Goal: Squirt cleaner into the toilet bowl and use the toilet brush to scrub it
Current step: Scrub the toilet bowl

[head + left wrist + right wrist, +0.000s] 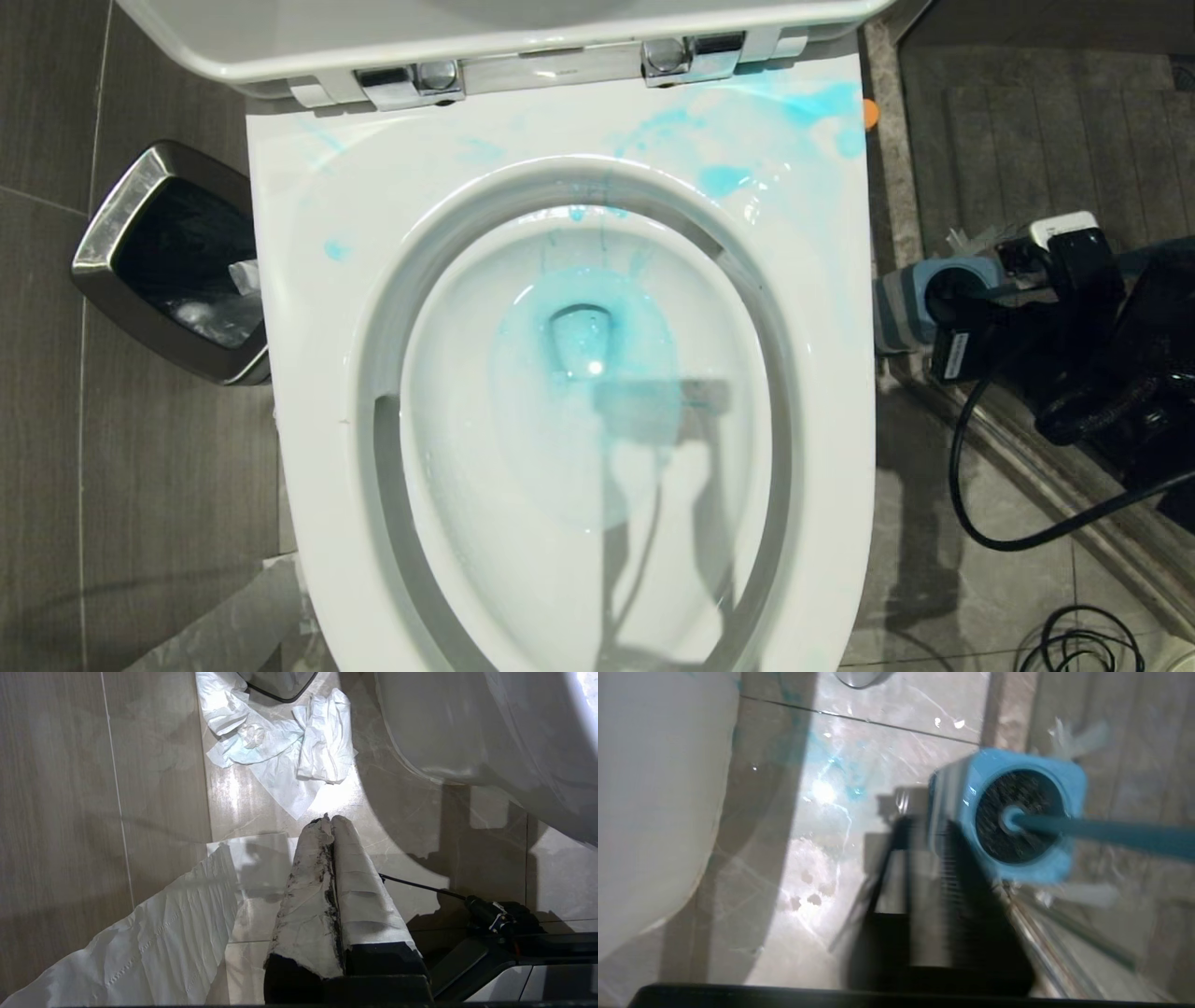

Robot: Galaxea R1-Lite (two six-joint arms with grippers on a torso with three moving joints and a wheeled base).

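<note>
Two steps are split here: turquoise cleaner is already pooled in the toilet bowl [579, 373], while the toilet brush [1101, 830] is left standing in its blue holder [1008, 816] beside it. The right gripper [1064, 308] is slightly open. The left gripper [331, 823] is kept shut, parked above floor tissue [280, 751].

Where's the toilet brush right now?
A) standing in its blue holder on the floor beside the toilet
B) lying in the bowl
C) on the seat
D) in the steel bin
A: the right wrist view shows the toilet brush with its head down inside the blue holder.
</note>
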